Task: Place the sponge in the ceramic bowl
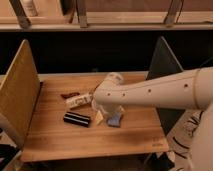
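Arm (150, 92) reaches in from the right, across the middle of the wooden table (60, 140). Wrist is bent down, with the gripper (106, 117) well above the front-centre of the tabletop.

Sponge (114, 120) is a blue-grey pad below the gripper, on its right side, at table level or just above it. Can't tell whether it's resting on the wood or lifted. Can't tell the gripper's state either, so no call on open, closed or holding.

Other items, all left of the gripper:
- black striped block (76, 119), lying flat, near but apart from the gripper
- white packet (79, 101), behind the block, one end running under the arm; there's some print on it, unreadable from where I stand
- small dark red item (70, 94), just behind the packet

No brand or label text I can make out anywhere.

Tan side panel (20, 85) stands upright at the left edge of the table, dark panel (162, 65) at the right edge.
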`<state>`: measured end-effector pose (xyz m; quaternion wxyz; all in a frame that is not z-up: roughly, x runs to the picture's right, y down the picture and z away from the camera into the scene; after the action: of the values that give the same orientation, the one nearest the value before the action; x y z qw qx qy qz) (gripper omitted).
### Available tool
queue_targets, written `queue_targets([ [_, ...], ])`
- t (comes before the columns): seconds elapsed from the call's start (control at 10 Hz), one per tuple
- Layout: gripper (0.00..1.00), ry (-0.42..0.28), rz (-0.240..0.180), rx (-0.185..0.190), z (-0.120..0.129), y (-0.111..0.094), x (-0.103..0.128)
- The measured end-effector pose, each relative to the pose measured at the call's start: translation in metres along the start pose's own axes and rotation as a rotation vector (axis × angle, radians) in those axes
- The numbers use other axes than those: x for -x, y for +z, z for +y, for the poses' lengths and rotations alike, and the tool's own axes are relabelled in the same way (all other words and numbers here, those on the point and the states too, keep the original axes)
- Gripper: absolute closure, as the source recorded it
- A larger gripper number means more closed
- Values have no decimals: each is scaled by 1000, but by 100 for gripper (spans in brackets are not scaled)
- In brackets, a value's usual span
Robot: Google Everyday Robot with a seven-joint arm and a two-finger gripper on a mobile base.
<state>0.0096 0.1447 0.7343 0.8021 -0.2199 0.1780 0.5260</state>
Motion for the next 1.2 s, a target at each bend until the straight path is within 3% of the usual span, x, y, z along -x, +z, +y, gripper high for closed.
queue_targets([
  [0.3, 20, 25, 15, -28, 15, 12, 14],
  [0.6, 20, 39, 20, -21, 13, 16, 13],
  [1.0, 20, 85, 73, 66, 10, 77, 19],
  [1.2, 20, 90, 79, 73, 4, 100, 29],
])
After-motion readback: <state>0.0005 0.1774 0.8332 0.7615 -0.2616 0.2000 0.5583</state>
